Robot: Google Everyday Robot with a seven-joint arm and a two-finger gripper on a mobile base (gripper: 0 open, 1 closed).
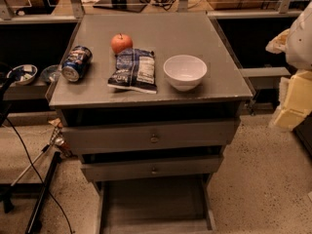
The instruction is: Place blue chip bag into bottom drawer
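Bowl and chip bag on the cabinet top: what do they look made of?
The bowl: glossy white, likely ceramic or plastic, judging by its smooth sheen. The chip bag: blue foil or plastic film, crinkled with glints. The claw hangs at the right edge, away from both.

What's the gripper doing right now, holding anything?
Gripper: at the right edge, away from the flat dark-blue foil chip bag; open or closed cannot be told.

Robot test space in an office-style lab.
A grey drawer cabinet (151, 136) stood on a speckled hard floor (263, 179). A loose cable (30, 165) and a black stand leg (44, 191) lay at left, a monitor base (119, 3) sat behind a metal railing (195, 14), and the robot's gripper (292, 101) hung at the right edge.
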